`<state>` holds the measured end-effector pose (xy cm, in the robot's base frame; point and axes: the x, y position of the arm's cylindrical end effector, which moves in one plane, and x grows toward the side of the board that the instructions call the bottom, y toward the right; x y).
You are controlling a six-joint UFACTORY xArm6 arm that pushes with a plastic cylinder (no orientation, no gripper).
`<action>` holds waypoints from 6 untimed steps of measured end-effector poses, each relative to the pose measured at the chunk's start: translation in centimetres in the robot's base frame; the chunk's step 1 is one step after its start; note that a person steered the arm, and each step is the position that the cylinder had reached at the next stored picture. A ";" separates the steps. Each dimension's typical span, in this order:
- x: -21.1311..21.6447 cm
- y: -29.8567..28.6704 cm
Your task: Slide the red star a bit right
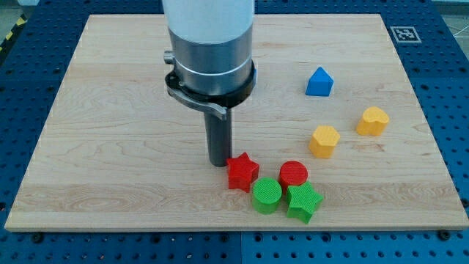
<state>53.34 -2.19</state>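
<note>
The red star (242, 172) lies near the view's bottom middle on the wooden board (110, 132). My tip (218, 163) stands just to the star's left, touching or nearly touching its upper left point. A red cylinder (294, 174) sits to the star's right, a small gap apart. A green cylinder (267, 194) is just below and right of the star, close to it. A green star (304, 202) lies right of the green cylinder.
A blue block with a pointed top (319, 82) sits at the upper right. A yellow hexagon-like block (324, 140) and a yellow heart-like block (372, 121) lie at the right. The arm's wide grey and white body (210, 44) hangs over the board's top middle.
</note>
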 end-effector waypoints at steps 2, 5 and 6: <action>0.1 -2.0; 3.1 0.1; 3.1 2.4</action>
